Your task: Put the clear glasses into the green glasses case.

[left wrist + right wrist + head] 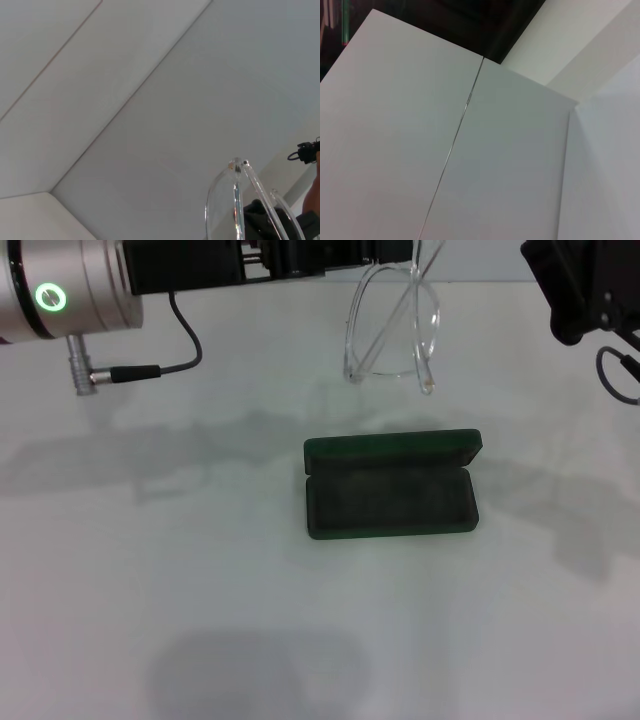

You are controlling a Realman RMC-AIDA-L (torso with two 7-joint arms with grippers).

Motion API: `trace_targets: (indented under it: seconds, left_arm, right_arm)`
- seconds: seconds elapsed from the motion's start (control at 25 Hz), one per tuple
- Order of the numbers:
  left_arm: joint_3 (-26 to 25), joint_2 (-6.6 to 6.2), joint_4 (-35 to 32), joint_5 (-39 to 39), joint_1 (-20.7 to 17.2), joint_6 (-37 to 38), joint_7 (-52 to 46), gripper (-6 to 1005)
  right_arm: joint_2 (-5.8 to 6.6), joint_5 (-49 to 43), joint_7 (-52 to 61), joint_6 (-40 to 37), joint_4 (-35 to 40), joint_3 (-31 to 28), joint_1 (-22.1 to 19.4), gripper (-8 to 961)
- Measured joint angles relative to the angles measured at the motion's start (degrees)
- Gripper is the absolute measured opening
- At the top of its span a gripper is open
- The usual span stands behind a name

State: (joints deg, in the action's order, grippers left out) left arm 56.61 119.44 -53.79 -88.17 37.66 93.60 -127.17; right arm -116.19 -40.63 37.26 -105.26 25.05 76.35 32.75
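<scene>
White counter [200, 620] carries the work. Left arm [80, 285] spans the top of the head view from the left, a green ring light lit on its silver housing and a black cable plugged in beneath. Right arm [585, 290] sits at the top right corner, well apart from the case.

Green glasses case [390, 485] lies open on the counter, centre of view, long axis running left to right. Lid stands up along the far edge; dark lined tray faces up, nothing in it. No lettering readable.

Clear glasses [392, 325] hang in the air beyond the case, off the counter, suspended from the left end effector at the top edge. Lenses hang downward; thin arms cross in front, tips pointing down toward the counter. Left wrist view shows the frame [235, 205] close up.

Left end effector: nearly closed, on the glasses. Right end effector: fingers not visible, opening cannot be told.
</scene>
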Motion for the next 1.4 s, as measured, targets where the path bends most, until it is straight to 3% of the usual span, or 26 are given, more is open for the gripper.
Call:
trace_targets:
  seconds: [1.4]
  left_arm:
    - [1.1,-0.06,0.0,0.0,0.4,0.5,0.0,75]
  right_arm:
    - [0.0,2.6,-3.3,3.0,-1.1,2.3,0.6,6]
